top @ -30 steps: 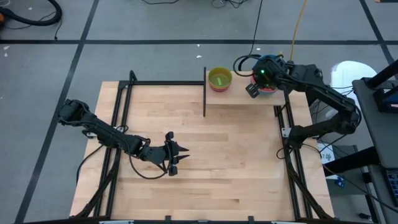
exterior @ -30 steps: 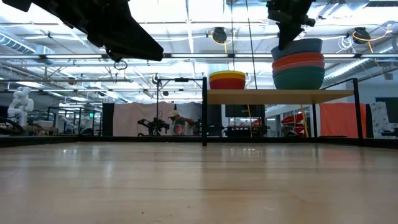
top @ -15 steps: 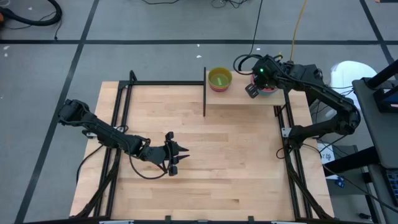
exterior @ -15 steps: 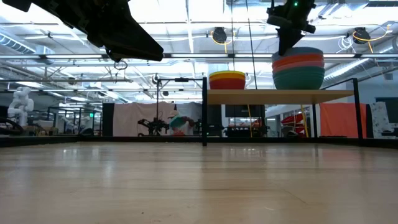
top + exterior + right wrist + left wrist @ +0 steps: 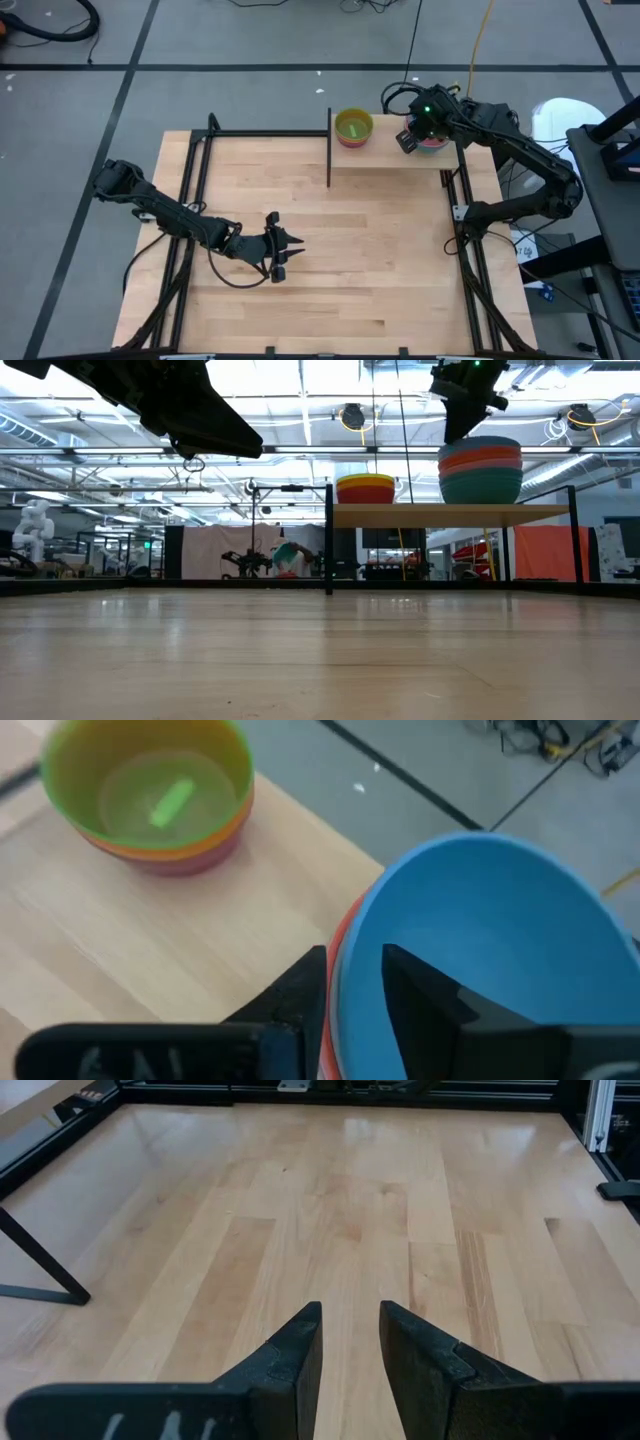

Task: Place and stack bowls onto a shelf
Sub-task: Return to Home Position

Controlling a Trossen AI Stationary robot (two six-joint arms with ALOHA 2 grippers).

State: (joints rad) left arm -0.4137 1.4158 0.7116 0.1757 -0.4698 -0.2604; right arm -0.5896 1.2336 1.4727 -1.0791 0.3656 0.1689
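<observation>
Pale-wood tabletop [image 5: 380, 260], bright workshop behind, left gripper [image 5: 350, 1315] lower left — fingers slightly apart, empty, right gripper [image 5: 407, 141] upper right — likewise, above the shelf's [image 5: 450, 513] blue bowl [image 5: 500, 940].

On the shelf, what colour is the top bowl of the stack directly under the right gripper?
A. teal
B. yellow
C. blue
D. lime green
C: the blue bowl sits uppermost there on the shelf, just below the right gripper.
</observation>
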